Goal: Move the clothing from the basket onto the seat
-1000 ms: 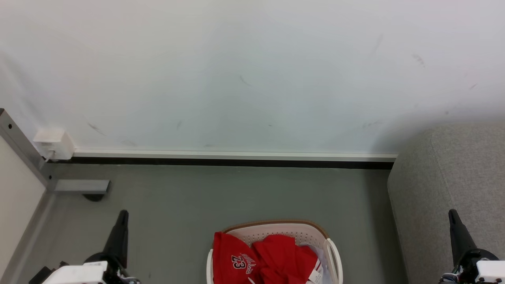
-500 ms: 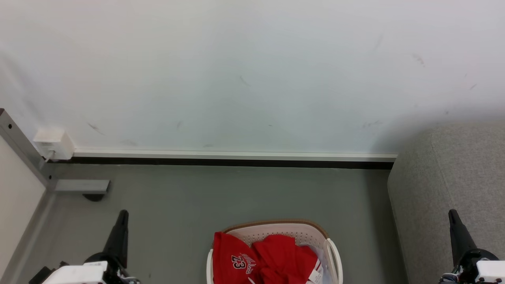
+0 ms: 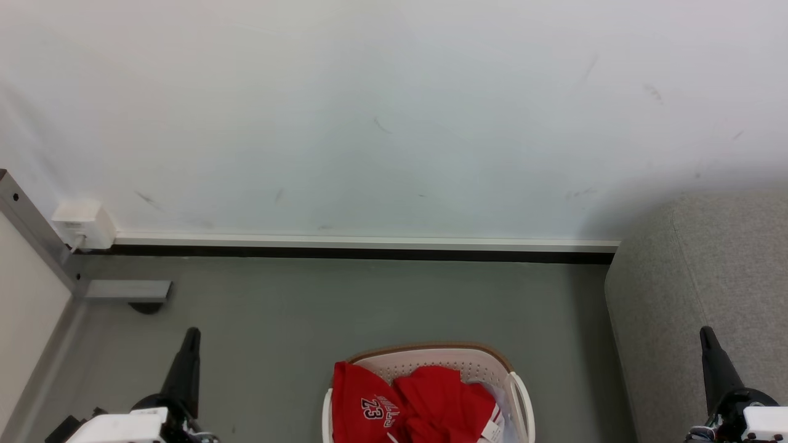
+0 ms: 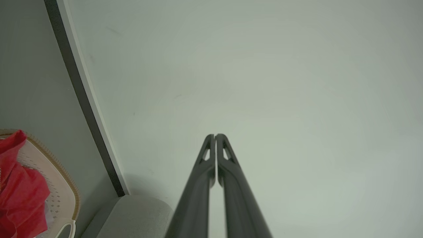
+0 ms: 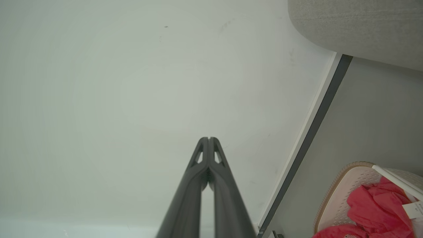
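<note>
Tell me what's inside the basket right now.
A crumpled red jersey with a white 23 lies in the basket, a white tag at its right edge. Anything beneath it is covered.

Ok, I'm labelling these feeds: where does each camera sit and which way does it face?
Head view: on the head, facing forward and down at wall, floor, basket; left tool and right tool at bottom corners.
Left wrist view: on that wrist, facing the wall along its shut tool.
Right wrist view: on that wrist, facing the wall along its shut tool.
All share basket, clothing and seat.
</note>
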Robot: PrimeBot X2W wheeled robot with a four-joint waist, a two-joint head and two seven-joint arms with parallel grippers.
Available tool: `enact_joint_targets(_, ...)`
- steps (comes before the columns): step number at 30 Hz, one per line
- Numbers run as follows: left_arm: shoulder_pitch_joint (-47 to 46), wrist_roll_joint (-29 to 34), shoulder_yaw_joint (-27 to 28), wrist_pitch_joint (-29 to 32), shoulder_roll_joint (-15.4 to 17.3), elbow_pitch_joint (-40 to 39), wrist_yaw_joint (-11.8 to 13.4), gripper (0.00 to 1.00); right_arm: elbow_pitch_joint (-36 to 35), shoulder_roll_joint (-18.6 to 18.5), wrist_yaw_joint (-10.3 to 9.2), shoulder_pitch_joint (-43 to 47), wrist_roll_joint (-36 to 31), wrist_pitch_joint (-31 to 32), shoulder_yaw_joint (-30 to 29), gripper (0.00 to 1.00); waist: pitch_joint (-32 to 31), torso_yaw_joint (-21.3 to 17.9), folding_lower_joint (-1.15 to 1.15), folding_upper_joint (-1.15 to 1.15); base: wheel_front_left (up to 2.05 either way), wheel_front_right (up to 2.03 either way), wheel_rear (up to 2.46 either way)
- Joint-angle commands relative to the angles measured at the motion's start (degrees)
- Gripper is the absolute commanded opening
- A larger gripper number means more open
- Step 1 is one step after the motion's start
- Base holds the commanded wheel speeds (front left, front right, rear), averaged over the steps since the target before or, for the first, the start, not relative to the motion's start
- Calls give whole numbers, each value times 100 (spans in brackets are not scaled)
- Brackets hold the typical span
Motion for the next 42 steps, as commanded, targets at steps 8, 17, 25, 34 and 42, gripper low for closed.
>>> enact_joint_targets(8, -40, -83, 11, 17, 39, -14, -31, 0, 16, -4, -16, -74, -28, 8, -15, 0, 0, 0, 0, 0, 0, 0, 0)
enact_joint_targets(17, 90, -12, -41, -159, -34, 83, 16, 100, 68, 33, -1, 49, -25, -156, 167, 100, 3, -1, 0, 0, 0, 0, 0)
enact_joint_targets(25, 84, 158, -53, -382, -26, -62, 12, 100, -64, 27, -1, -28, -177, -384, 403, 100, -4, -12, 0, 0, 0, 0, 0)
enact_joint_targets(34, 125, 871, -67, -613, -17, -284, 7, 100, -211, 19, -2, -87, -725, -613, 605, 100, -15, -21, 0, 0, 0, 0, 0)
enact_joint_targets(42, 128, 1657, -33, -795, -10, -377, 3, 100, -254, -6, -3, -117, -1612, -796, 743, 100, -20, -21, 0, 0, 0, 0, 0)
